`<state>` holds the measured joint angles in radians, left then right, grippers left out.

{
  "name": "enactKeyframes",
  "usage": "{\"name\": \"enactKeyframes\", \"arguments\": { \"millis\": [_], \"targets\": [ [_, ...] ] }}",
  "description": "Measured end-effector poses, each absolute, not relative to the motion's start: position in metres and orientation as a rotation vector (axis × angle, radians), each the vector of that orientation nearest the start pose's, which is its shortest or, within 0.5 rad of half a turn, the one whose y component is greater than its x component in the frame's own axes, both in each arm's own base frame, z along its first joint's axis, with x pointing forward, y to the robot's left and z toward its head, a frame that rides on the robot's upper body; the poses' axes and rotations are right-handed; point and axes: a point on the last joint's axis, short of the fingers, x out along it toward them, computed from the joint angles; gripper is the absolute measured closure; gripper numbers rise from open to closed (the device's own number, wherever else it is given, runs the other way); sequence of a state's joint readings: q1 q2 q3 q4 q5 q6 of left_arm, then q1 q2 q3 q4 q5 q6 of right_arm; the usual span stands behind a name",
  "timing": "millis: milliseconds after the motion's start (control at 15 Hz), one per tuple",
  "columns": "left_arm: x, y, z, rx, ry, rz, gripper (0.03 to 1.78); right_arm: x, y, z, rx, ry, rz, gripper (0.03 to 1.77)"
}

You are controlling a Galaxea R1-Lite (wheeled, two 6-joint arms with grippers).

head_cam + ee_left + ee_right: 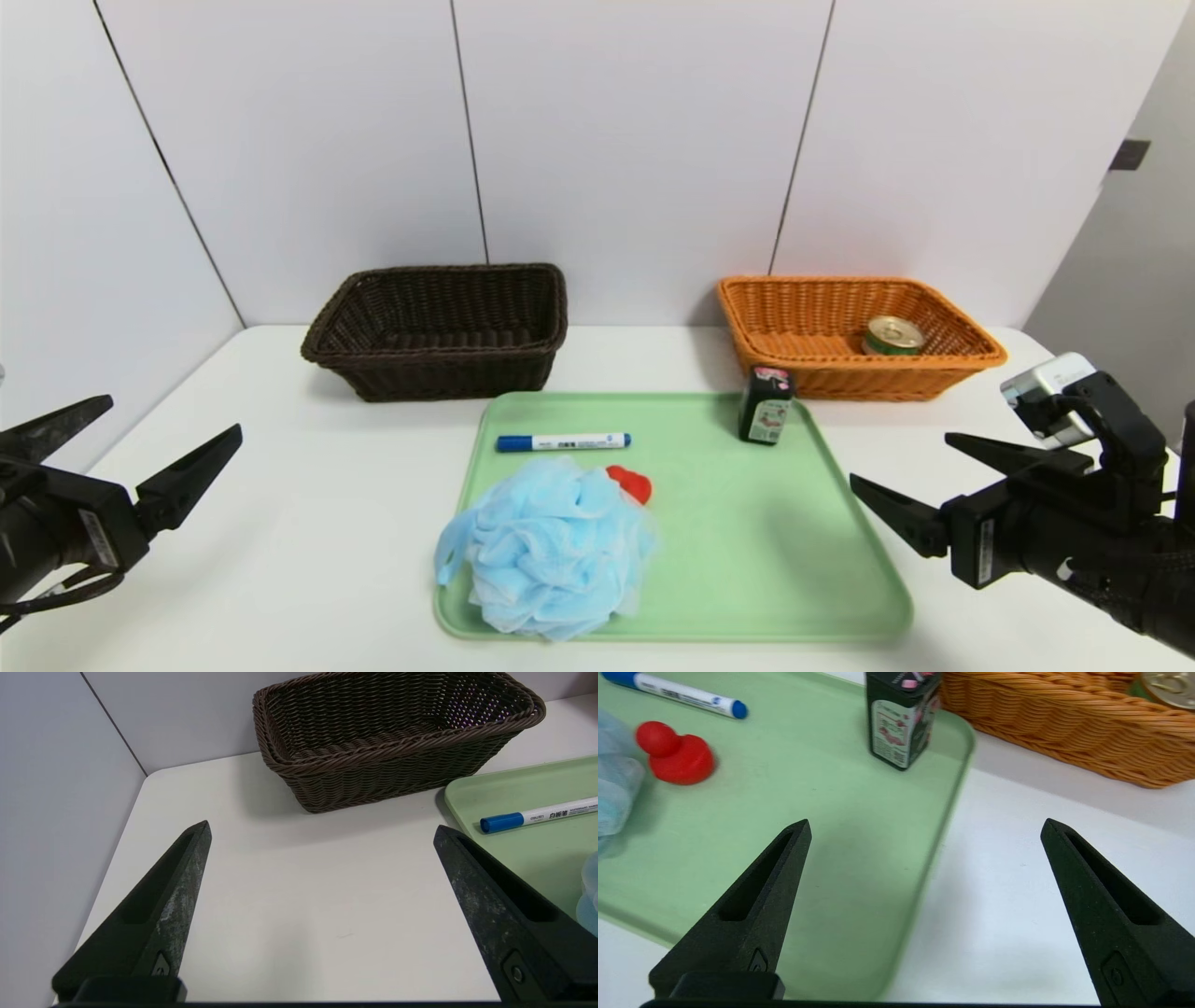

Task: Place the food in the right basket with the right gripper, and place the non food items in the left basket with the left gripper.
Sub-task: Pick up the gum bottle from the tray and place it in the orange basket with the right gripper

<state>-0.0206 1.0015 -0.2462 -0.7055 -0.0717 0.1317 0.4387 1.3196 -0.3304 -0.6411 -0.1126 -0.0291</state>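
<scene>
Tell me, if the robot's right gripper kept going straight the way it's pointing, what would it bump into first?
Probably the white table beside the green tray. The open right gripper tilts downward, short of the orange basket. Depth is hard to judge.

The smooth, matt pale-green plastic tray (822, 560) lies on a smooth white table (308, 523) with a faint sheen, and behind the tray stand a rough dark brown woven wicker basket (439, 359) and a slightly glossy orange-tan woven wicker basket (812, 369), which holds a short round tin with a shiny gold metal lid (893, 335). On the tray are a fluffy light-blue mesh bath pouf (546, 551), a smooth red rubber duck (675, 753), a glossy white plastic marker with a blue cap (563, 441) and a small black boxy container with a glossy pink-white printed label (766, 405). Beside the tray, the black gripper fingers (177, 896) look matt, grainy and scuffed grey.
</scene>
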Motion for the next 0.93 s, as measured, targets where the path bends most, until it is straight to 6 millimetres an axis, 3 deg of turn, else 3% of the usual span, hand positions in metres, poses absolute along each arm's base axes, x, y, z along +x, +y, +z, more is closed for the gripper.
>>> {"name": "enactKeyframes", "arguments": {
  "millis": [467, 933],
  "targets": [
    [0.113, -0.004, 0.177, 0.129, 0.048, -0.092, 0.12, 0.183, 0.090, 0.127, -0.092, 0.234, 0.346, 0.10],
    [0.112, -0.004, 0.175, 0.129, 0.056, -0.093, 0.12, 0.223, 0.109, 0.088, -0.094, 0.149, 0.289, 0.10]
  ]
}}
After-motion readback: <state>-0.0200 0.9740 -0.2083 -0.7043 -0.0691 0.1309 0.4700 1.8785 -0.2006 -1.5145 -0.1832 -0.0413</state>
